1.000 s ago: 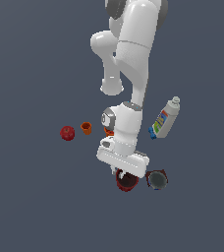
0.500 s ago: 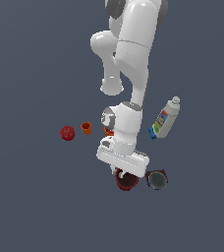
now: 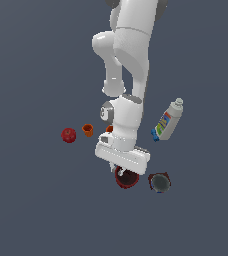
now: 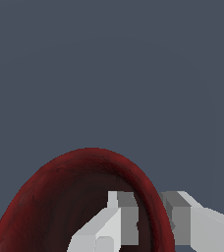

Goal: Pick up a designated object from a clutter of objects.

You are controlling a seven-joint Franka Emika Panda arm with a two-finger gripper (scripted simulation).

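The dark red ribbed cup (image 3: pixel 127 179) stands just under my hand in the exterior view. In the wrist view its rim and dark inside (image 4: pixel 60 206) fill the near part of the picture. My gripper (image 4: pixel 148 224) straddles the cup's rim, with one finger (image 4: pixel 121 216) inside the cup and the other (image 4: pixel 180 216) outside, both pressed on the wall. In the exterior view the gripper (image 3: pixel 123 171) is mostly hidden by the hand.
A brownish cup with a grey inside (image 3: pixel 159 182) sits close beside the red cup, on the exterior view's right. A white labelled bottle (image 3: pixel 168 121) lies behind it. A red ball (image 3: pixel 68 135) and an orange cup (image 3: pixel 88 130) lie to the exterior view's left. A second orange cup (image 3: pixel 109 129) peeks from behind the arm.
The arm and hand have moved a little, and the red cup has moved with them. The other objects have not moved.
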